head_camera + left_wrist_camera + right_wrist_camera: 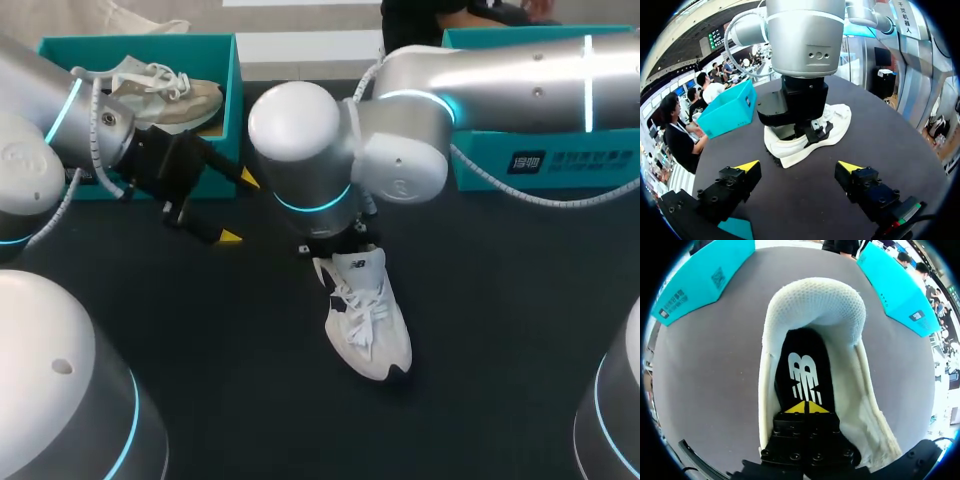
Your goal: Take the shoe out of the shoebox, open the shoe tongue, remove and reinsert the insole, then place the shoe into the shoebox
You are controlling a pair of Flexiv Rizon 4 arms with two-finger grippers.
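One shoe point(366, 322) mid-table point(500, 350), right end effector point(804, 408) apparently on its insole point(802, 357).

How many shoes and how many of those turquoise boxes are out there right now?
Shoes: 2, a white shoe on the table and a beige shoe in the left shoebox.
Teal shoeboxes: 2, that left one and the right shoebox.
Total: 4.

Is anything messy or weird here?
Nothing is spilled or broken. The white shoe lies out on the table, with the right gripper poking into it over the black insole. A second shoe lies in the teal shoebox.
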